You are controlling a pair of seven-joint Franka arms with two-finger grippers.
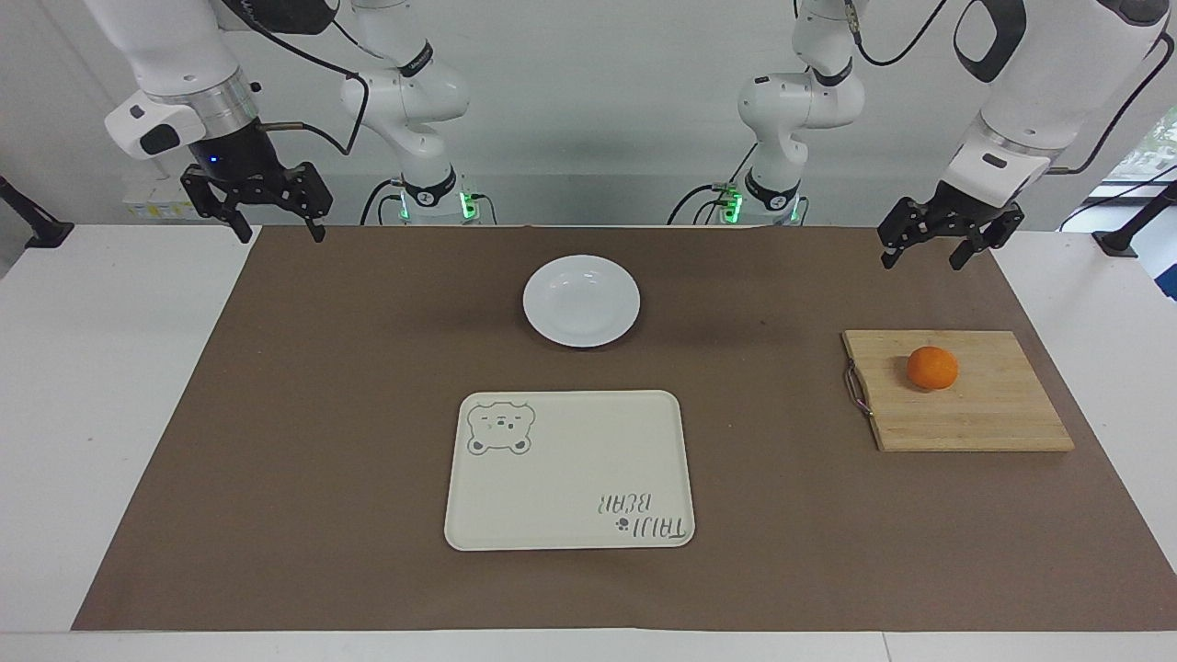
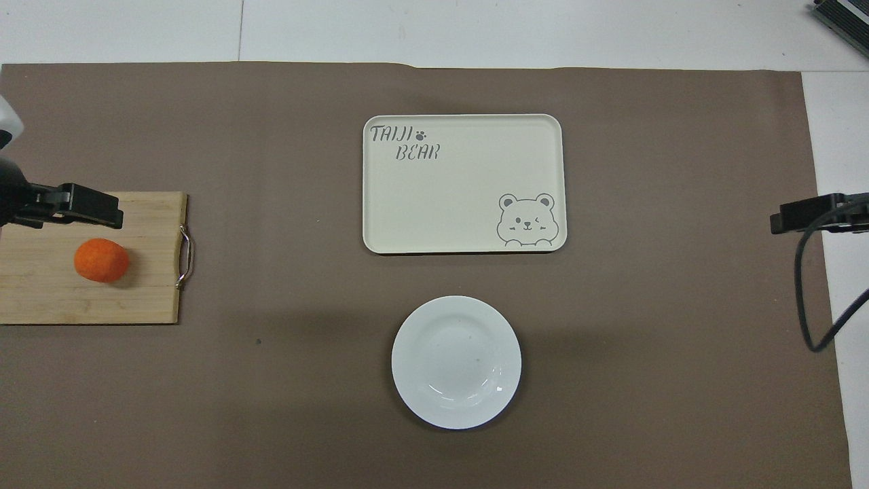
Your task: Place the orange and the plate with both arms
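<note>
The orange (image 1: 931,368) (image 2: 101,260) rests on a wooden cutting board (image 1: 984,409) at the left arm's end of the table. The white plate (image 1: 581,301) (image 2: 456,361) lies on the brown mat in the middle, nearer to the robots than the cream bear tray (image 1: 570,471). My left gripper (image 1: 924,260) hangs open in the air over the board, holding nothing and well clear of the orange. My right gripper (image 1: 280,234) hangs open and holding nothing over the mat's edge at the right arm's end.
The bear tray (image 2: 464,183) has nothing on it. The board (image 2: 41,299) has a metal handle (image 2: 185,257) on the side toward the plate. A brown mat (image 1: 303,441) covers most of the white table.
</note>
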